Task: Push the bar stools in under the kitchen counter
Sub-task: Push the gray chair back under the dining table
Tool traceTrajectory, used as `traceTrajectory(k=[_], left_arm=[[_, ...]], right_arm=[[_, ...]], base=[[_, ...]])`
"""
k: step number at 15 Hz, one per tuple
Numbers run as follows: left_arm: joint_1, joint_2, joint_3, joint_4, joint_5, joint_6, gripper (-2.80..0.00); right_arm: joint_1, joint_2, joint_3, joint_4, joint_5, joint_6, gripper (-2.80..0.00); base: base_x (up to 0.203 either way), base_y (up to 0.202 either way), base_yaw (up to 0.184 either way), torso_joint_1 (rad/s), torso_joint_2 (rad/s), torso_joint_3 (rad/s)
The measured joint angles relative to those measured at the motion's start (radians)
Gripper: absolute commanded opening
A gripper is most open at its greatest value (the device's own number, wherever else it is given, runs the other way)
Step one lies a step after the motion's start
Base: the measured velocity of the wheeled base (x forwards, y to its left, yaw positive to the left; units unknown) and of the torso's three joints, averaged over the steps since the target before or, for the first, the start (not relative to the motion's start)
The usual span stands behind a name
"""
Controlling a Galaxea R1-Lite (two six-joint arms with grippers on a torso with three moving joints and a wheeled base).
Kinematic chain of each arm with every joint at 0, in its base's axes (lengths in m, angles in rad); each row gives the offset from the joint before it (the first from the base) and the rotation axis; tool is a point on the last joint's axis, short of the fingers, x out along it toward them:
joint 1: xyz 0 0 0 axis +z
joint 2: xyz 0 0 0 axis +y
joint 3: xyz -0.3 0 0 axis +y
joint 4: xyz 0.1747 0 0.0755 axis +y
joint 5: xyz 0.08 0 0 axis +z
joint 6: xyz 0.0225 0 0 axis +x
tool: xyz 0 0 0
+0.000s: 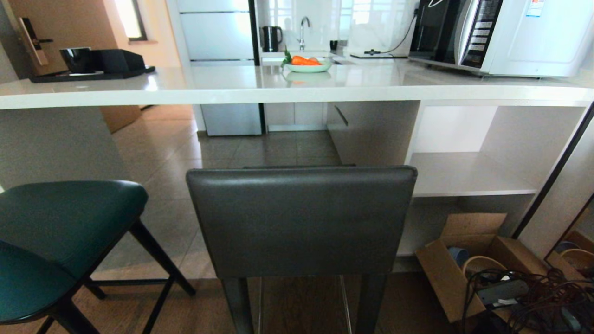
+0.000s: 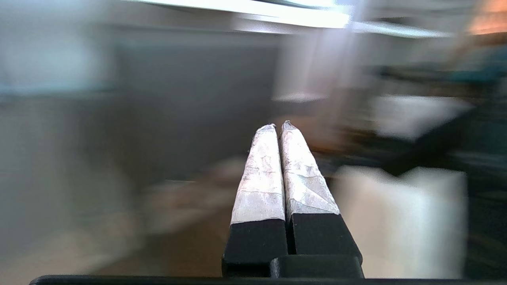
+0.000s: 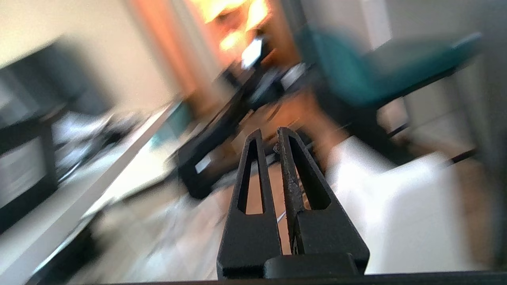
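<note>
You are at the start: neither stool is under the kitchen counter (image 1: 297, 90) yet. The dark grey leather stool (image 1: 301, 218) stands squarely before you, its back short of the counter's edge, facing the open floor beneath the slab. The teal stool (image 1: 65, 232) sits to your left, turned at an angle and also clear of the counter. Neither arm shows from the head. The left gripper (image 2: 279, 126) has its jaws pressed together, empty; the right gripper (image 3: 268, 134) is likewise closed on nothing. Next, I judge, bring both against the grey backrest and push straight forward.
</note>
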Motion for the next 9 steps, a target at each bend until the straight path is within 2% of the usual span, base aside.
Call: traceTrajectory(k=[3,6,7,8,9], left_arm=[[0.000,-0.001,0.031,0.005,0.226,0.155,-2.80],[0.000,-0.001,0.123,-0.033,0.488,0.342,-2.80],[0.000,-0.001,0.168,-0.075,0.541,0.375,-2.80],[0.000,-0.001,0.207,-0.116,0.562,0.383,-2.80],[-0.001,-0.001,0.223,-0.150,0.572,0.378,-2.80]], right_arm=[[0.000,0.000,-0.032,0.334,-0.239,-0.385,-2.80],[0.000,0.000,-0.098,0.729,-0.598,-0.849,-2.80],[0.000,0.000,-0.102,0.831,-0.737,-1.007,-2.80],[0.000,0.000,-0.096,0.907,-0.863,-1.153,-2.80],[0.000,0.000,-0.078,0.949,-0.956,-1.259,-2.80]], base=[[0.000,0.000,0.000,0.000,0.00,0.000],[0.000,0.000,0.000,0.000,0.00,0.000],[0.000,0.000,0.000,0.000,0.00,0.000],[0.000,0.000,0.000,0.000,0.00,0.000],[0.000,0.000,0.000,0.000,0.00,0.000]])
